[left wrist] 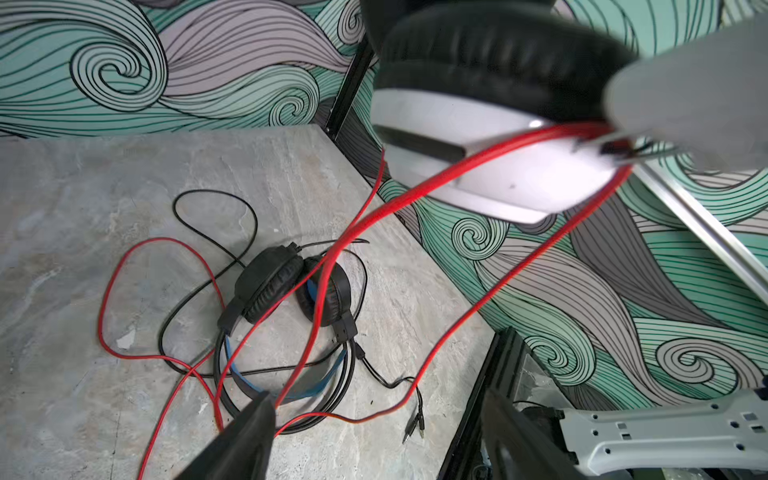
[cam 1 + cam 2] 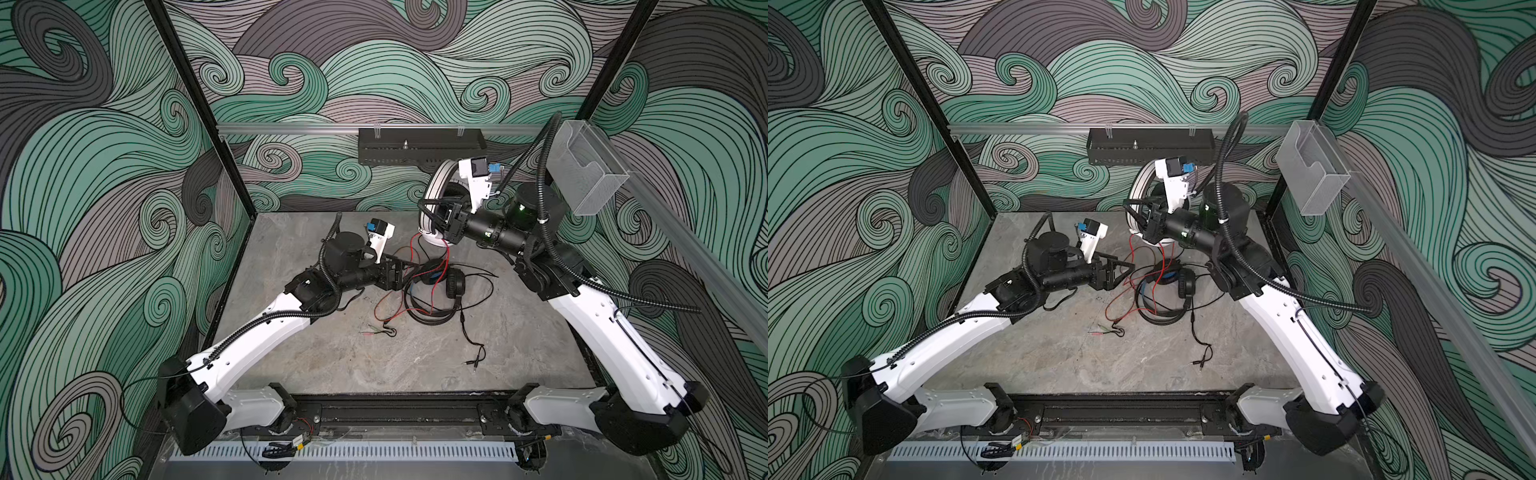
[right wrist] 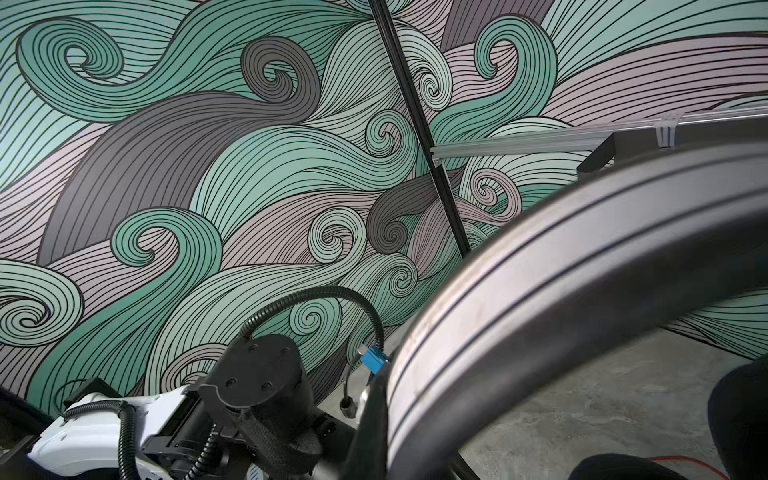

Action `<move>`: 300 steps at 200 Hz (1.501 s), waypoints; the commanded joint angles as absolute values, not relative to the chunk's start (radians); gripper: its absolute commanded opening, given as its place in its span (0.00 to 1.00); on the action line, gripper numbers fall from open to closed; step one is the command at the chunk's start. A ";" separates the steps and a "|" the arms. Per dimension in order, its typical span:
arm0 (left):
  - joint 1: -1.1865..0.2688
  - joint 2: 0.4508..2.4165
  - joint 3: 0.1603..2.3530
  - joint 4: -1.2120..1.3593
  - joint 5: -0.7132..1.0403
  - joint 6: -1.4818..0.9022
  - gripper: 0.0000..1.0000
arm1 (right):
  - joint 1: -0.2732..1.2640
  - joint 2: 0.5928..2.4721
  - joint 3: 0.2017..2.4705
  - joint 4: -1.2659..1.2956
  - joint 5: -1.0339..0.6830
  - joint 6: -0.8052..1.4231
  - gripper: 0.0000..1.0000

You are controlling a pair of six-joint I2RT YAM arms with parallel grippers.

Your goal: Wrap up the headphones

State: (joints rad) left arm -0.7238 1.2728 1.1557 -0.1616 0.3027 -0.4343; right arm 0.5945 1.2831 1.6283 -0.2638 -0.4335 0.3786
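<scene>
The right gripper [image 2: 428, 214] is clamped on the band of the white headset [image 2: 434, 183], holding it above the table [image 2: 311, 365], fingertips mostly hidden. The left gripper [image 2: 409, 274] gapes wide around the trailing red cord [image 1: 415, 195]. The black headset [image 2: 455, 284] lies beneath, partly behind cords.

The gray table top with a stone look [image 2: 415, 374] is flat and wide. A black headset with blue bits and soft round ear pads [image 2: 455, 284] lies on it near the middle, a bit toward the back. Its thin black cord [image 2: 462, 322] runs over the table toward the front and ends in two small dark plugs [image 2: 471, 363]. A thin red cord [image 2: 375, 309] lies in loops beside the headset and over it. Its small green and pink plugs [image 2: 368, 331] rest on the table, left of the dark ones. Part of the red cord goes up off the table.
</scene>
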 commanded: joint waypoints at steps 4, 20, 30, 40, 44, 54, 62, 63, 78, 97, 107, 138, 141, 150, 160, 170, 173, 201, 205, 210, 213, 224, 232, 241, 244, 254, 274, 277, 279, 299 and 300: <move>-0.737 1.288 1.187 -0.099 0.255 -0.454 0.78 | 0.596 1.253 1.650 -0.177 -0.460 0.368 0.00; -0.735 1.305 1.176 -0.055 0.192 -0.459 0.76 | 0.595 1.253 1.653 -0.178 -0.469 0.375 0.00; -0.737 1.328 1.190 -0.058 0.168 -0.459 0.76 | 0.596 1.254 1.653 -0.174 -0.475 0.380 0.00; -0.736 1.352 1.207 -0.050 0.165 -0.455 0.76 | 0.596 1.254 1.652 -0.173 -0.480 0.388 0.00; -0.736 1.362 1.213 -0.047 0.161 -0.458 0.76 | 0.597 1.253 1.651 -0.173 -0.482 0.391 0.00; -0.736 1.385 1.228 -0.030 0.161 -0.460 0.73 | 0.596 1.250 1.646 -0.171 -0.484 0.394 0.00; -0.735 1.403 1.244 -0.028 0.164 -0.459 0.67 | 0.596 1.245 1.642 -0.170 -0.484 0.398 0.00; -0.735 1.407 1.246 -0.028 0.165 -0.459 0.65 | 0.596 1.245 1.641 -0.169 -0.484 0.398 0.00; -0.735 1.442 1.266 -0.026 0.164 -0.459 0.49 | 0.596 1.238 1.639 -0.169 -0.484 0.398 0.00; -0.732 1.449 1.269 -0.020 0.164 -0.460 0.25 | 0.596 1.233 1.646 -0.179 -0.485 0.397 0.00; -0.728 1.444 1.270 -0.029 0.159 -0.459 0.14 | 0.596 1.228 1.643 -0.182 -0.484 0.393 0.00; -0.701 1.362 1.240 -0.084 0.024 -0.477 0.00 | 0.596 1.217 1.643 -0.227 -0.476 0.368 0.00; -0.695 1.354 1.237 -0.088 0.018 -0.477 0.00 | 0.596 1.215 1.643 -0.233 -0.476 0.364 0.00; -0.673 1.330 1.235 -0.112 -0.007 -0.477 0.00 | 0.596 1.212 1.641 -0.257 -0.471 0.353 0.00; -0.650 1.305 1.244 -0.159 -0.053 -0.472 0.00 | 0.596 1.208 1.641 -0.287 -0.461 0.335 0.00; -0.624 1.278 1.256 -0.212 -0.095 -0.467 0.00 | 0.597 1.205 1.640 -0.320 -0.449 0.318 0.00; -0.615 1.271 1.257 -0.225 -0.107 -0.467 0.00 | 0.595 1.203 1.640 -0.326 -0.447 0.313 0.00; -0.517 1.191 1.262 -0.310 -0.150 -0.471 0.00 | 0.596 1.181 1.611 -0.336 -0.451 0.292 0.00; -0.502 1.181 1.262 -0.318 -0.151 -0.471 0.00 | 0.595 1.182 1.611 -0.341 -0.458 0.289 0.00; -0.488 1.170 1.263 -0.329 -0.154 -0.468 0.00 | 0.594 1.186 1.613 -0.352 -0.467 0.286 0.00; -0.478 1.167 1.265 -0.333 -0.153 -0.468 0.00 | 0.595 1.187 1.616 -0.354 -0.471 0.283 0.00; -0.448 1.154 1.270 -0.349 -0.150 -0.462 0.00 | 0.595 1.191 1.618 -0.384 -0.491 0.278 0.00; -0.429 1.151 1.277 -0.356 -0.141 -0.458 0.00 | 0.595 1.189 1.615 -0.391 -0.502 0.279 0.00; -0.414 1.148 1.282 -0.362 -0.137 -0.450 0.00 | 0.594 1.186 1.607 -0.382 -0.521 0.285 0.00; -0.411 1.148 1.283 -0.365 -0.137 -0.445 0.00 | 0.594 1.185 1.605 -0.378 -0.527 0.288 0.00; -0.395 1.147 1.292 -0.384 -0.146 -0.429 0.00 | 0.594 1.179 1.599 -0.366 -0.548 0.297 0.00; -0.328 1.138 1.289 -0.430 -0.174 -0.445 0.00 | 0.594 1.161 1.577 -0.304 -0.590 0.308 0.00; -0.317 1.135 1.287 -0.435 -0.177 -0.450 0.00 | 0.594 1.161 1.576 -0.299 -0.602 0.308 0.00; -0.308 1.133 1.286 -0.438 -0.178 -0.452 0.00 | 0.594 1.161 1.576 -0.297 -0.609 0.308 0.00; -0.249 1.111 1.275 -0.465 -0.218 -0.464 0.00 | 0.594 1.168 1.588 -0.302 -0.680 0.292 0.00; -0.248 1.109 1.275 -0.466 -0.218 -0.464 0.00 | 0.594 1.169 1.589 -0.303 -0.681 0.290 0.00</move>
